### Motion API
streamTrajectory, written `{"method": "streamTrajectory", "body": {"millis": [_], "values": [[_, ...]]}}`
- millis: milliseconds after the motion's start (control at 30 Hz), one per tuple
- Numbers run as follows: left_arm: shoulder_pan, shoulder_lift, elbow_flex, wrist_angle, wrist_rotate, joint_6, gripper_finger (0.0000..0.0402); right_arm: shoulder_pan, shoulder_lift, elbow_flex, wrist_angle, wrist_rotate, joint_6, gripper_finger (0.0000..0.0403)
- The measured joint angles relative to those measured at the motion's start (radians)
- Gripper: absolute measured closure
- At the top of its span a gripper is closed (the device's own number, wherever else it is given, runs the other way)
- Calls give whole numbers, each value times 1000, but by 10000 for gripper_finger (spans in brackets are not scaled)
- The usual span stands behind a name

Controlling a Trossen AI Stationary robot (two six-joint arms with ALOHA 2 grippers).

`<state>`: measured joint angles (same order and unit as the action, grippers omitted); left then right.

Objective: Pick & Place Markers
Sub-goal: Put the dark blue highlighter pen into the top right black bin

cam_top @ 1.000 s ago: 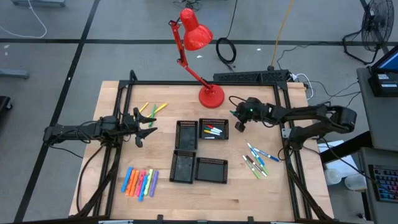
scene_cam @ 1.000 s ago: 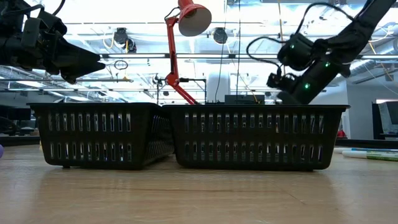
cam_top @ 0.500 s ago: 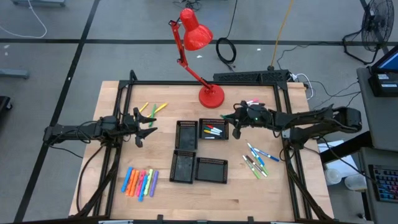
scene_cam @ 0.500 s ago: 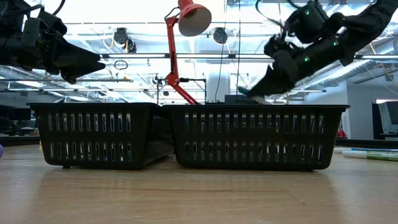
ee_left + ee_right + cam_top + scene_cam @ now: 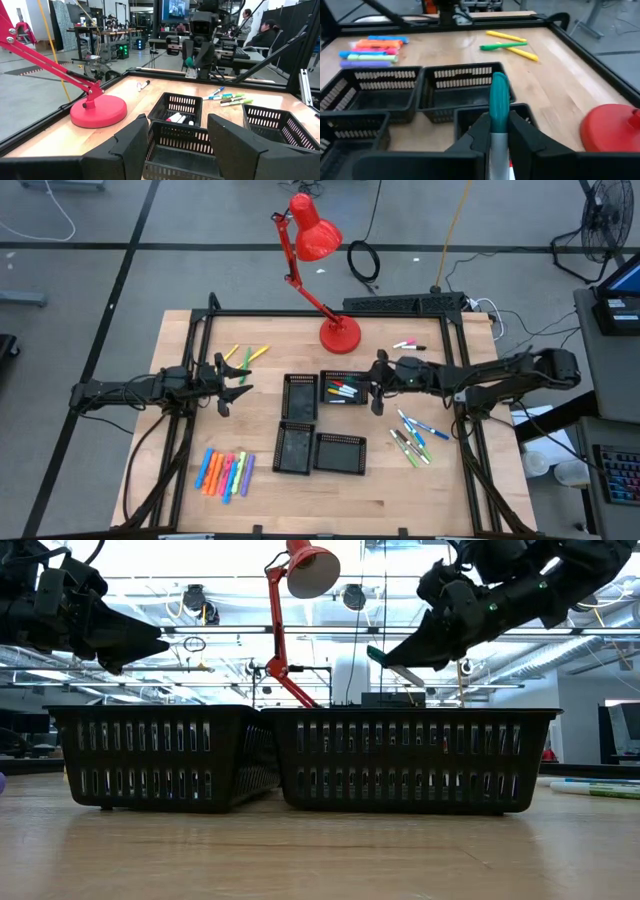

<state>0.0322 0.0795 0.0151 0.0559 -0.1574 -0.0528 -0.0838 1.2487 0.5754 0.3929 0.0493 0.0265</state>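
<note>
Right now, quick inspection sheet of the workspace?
Surface: wooden table, black frame.
Job's things: markers in top-right tray; highlighters front left; pens right; three markers back left.
Clutter: red lamp.
Grippers: right gripper shut on green-capped marker by the filled tray; left gripper open, waiting left.
Cables: coil on floor behind.
Surroundings: people seated beyond table, left wrist view.
</note>
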Motion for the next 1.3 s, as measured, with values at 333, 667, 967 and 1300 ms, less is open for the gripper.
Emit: {"method": "streamTrajectory", "body": {"millis": [333, 667, 967, 1300], "values": [[0, 0, 0, 0, 0, 0, 192, 8, 163, 63, 20, 0, -20, 366], [0, 0, 0, 0, 0, 0, 192, -15, 349, 106, 52, -2, -100, 365], [0, 0, 0, 0, 0, 0, 192, -55, 393, 106, 52, -29, -92, 364], [0, 0, 0, 0, 0, 0, 192, -54, 393, 107, 52, -52, -91, 361]]}}
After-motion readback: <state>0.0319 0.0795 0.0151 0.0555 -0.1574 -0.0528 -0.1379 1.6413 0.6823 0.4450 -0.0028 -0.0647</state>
